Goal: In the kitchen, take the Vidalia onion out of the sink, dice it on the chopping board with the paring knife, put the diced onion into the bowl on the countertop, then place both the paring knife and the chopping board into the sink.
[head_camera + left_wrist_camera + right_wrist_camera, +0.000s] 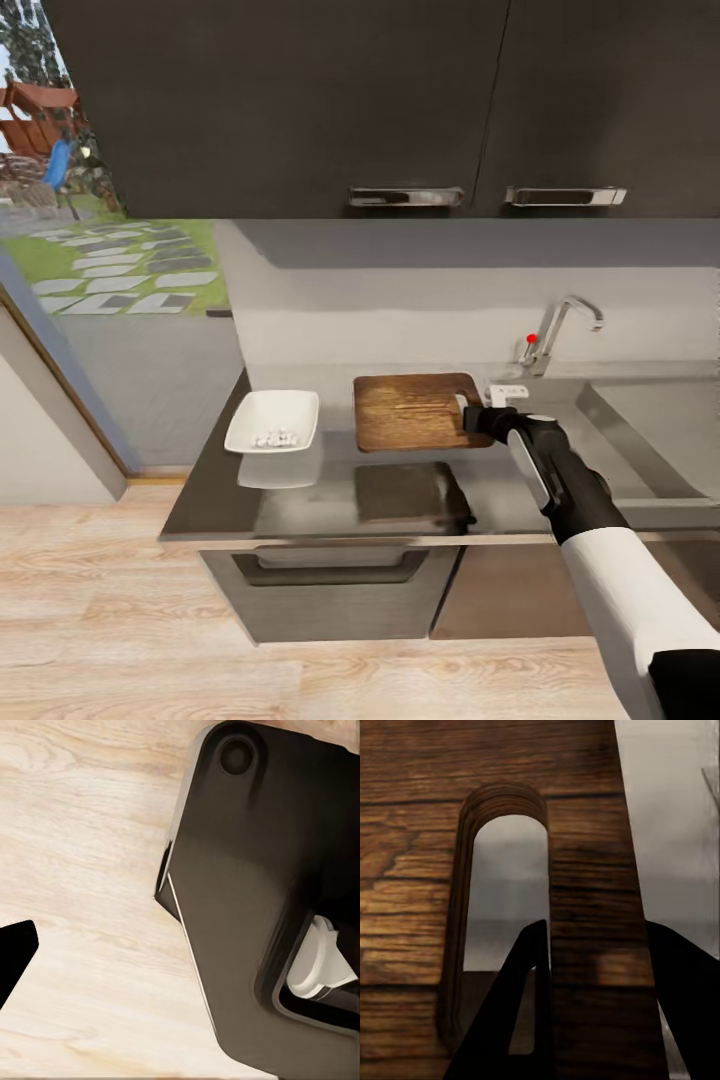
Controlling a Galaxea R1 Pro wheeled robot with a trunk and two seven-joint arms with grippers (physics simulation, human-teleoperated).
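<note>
The brown wooden chopping board [417, 411] with its rounded corners is held up above the shiny grey counter [330, 500], between the white squarish bowl [272, 421] and the steel sink [655, 425] with its curved chrome tap [560, 333]. Small pale bits are sitting in the bowl, too tiny to make out. The right gripper [468, 413] is reaching to the board's right edge, and in the right wrist view [589, 967] its dark jaws are sitting on either side of the strip of wood beside the handle slot, gripping the board [472, 892]. The left gripper's jaws are cut off in its wrist view over the pale wooden floor [82, 870], so I cannot tell how they are standing.
</note>
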